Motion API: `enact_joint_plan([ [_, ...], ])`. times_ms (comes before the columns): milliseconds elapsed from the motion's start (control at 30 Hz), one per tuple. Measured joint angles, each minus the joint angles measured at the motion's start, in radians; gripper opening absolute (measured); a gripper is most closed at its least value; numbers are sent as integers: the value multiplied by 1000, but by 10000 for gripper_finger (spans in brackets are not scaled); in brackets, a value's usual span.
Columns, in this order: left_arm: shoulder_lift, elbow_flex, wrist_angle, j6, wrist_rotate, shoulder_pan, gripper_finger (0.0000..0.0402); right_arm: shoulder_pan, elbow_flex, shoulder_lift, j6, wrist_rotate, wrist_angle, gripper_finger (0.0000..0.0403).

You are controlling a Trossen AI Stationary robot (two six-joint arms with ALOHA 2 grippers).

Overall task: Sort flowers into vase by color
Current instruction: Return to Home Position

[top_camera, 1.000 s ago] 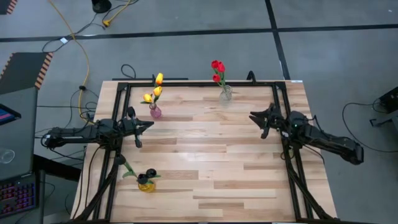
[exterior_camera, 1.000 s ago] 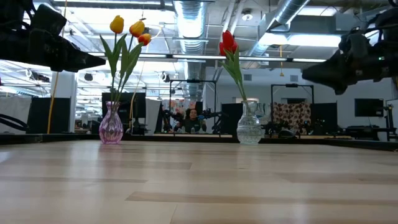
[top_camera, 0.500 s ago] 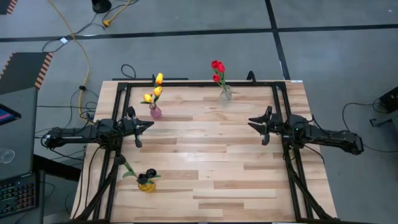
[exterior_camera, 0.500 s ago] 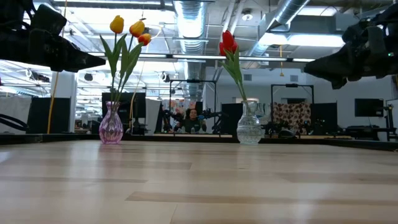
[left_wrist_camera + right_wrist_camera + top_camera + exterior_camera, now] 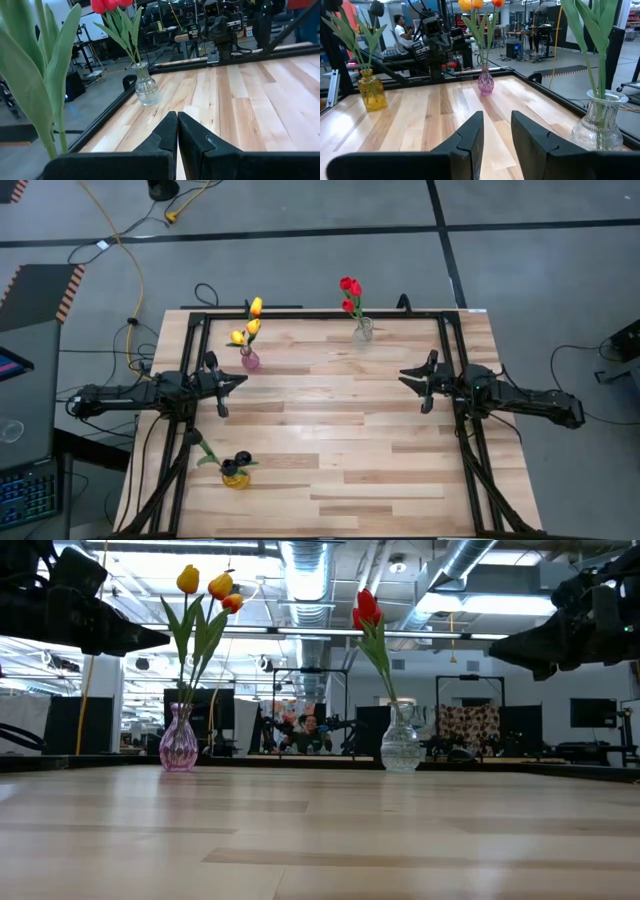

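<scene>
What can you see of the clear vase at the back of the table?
The clear vase looks like ribbed glass, with a rounded body, narrow neck and flared lip. It stands upright on the wooden table near the far edge, just inside the black frame rail. It holds red tulips on green stems with long leaves. Only the tabletop and the stems touch it; the right tool and the left tool are both apart from it, at the table's sides.
</scene>
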Motion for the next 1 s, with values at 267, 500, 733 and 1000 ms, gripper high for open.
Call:
enact_joint_plan([
  [267, 0, 0, -2, 84, 31, 0, 0, 0, 0, 0, 0, 0, 2, 127],
  [500, 0, -1, -7, 170, 160, 0, 0, 0, 0, 0, 0, 0, 3, 127],
  [733, 0, -22, 47, 201, 231, 44, 0, 0, 0, 0, 0, 0, 5, 127],
  [1000, 6, -51, 121, 201, 281, 122, 0, 0, 0, 0, 0, 0, 6, 127],
])
